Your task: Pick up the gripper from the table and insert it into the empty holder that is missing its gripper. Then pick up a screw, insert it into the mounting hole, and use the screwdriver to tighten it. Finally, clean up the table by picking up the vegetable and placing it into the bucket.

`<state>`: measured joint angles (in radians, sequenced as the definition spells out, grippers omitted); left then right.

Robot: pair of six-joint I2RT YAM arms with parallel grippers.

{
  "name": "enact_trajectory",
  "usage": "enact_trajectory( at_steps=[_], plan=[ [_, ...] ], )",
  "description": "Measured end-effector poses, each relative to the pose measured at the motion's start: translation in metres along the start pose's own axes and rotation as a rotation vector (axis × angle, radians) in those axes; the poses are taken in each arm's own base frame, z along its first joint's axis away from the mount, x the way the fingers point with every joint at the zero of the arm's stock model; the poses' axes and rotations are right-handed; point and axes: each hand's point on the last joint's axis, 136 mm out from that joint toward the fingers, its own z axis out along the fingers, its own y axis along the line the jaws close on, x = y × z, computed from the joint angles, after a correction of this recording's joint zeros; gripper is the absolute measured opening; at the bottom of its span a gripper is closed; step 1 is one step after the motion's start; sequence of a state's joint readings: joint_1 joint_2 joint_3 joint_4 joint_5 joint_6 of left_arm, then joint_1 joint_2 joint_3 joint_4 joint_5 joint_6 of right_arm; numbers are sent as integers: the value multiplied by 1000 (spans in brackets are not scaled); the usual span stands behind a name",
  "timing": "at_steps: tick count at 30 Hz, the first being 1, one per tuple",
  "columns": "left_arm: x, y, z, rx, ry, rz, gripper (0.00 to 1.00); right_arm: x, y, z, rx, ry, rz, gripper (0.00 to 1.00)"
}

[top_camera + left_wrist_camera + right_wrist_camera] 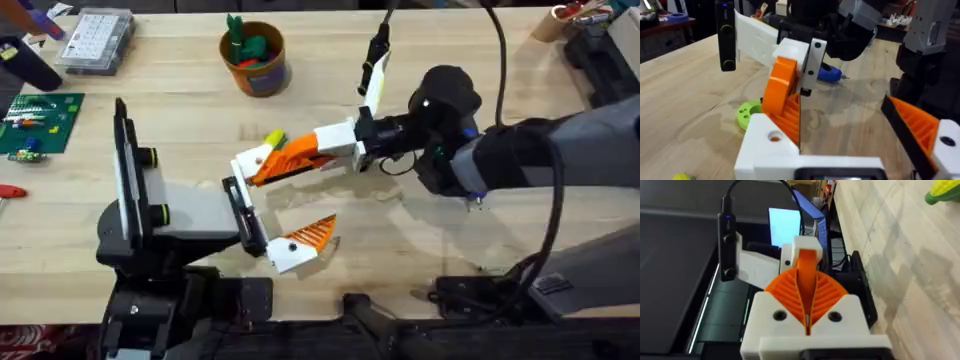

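Right gripper [318,147], with white fingers and orange ribbed pads, is closed on the orange plastic wedge-shaped finger with ribbed slats [285,160]. In the right wrist view the two pads [827,292] press against either side of the wedge-shaped finger [807,272], and its narrow edge faces the camera.

In the overhead view the long axis of the wedge-shaped finger runs diagonally. The upper-right end sits between the right gripper's fingers. The lower-left end points down toward the left arm and meets the small white angular plastic holder block [250,166], the farther of the two on the black jaw frame [243,215]. In the left wrist view the wedge-shaped finger [782,92] stands steeply tilted. The right gripper's smooth rounded finger pad is uppermost and the wedge's ribbed slats reach down to the holder block [767,145]. Whether it is fully seated cannot be told.

Left gripper [290,200] stands wide open and grasps nothing. Its two mounts are well apart along the jaw frame. The nearer, second white holder [290,256] carries its own mounted orange ribbed pad [312,232], which points up and to the right, roughly parallel to the held wedge.

A yellow and green toy corn cob [273,138] lies on the light wooden table [500,40], just beside the held wedge on its far side. The small round orange-brown bucket [262,70] stands farther back, upright, with green and red toy pieces inside. A blue screwdriver handle [830,74] lies on the table behind the right gripper.
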<state>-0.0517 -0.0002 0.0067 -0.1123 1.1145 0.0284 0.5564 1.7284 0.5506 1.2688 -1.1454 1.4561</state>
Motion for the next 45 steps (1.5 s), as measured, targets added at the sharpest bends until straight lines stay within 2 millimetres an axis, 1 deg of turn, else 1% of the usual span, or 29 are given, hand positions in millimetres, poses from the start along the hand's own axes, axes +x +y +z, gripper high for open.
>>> enact_trajectory(
  at_steps=[6,45],
  plan=[
    [0,-3,0,20,1,-17,990,-5,-4,2,2,-7,-11,17],
    [1,-4,0,26,1,-18,990,-5,-4,6,3,-12,-7,17]
  ],
)
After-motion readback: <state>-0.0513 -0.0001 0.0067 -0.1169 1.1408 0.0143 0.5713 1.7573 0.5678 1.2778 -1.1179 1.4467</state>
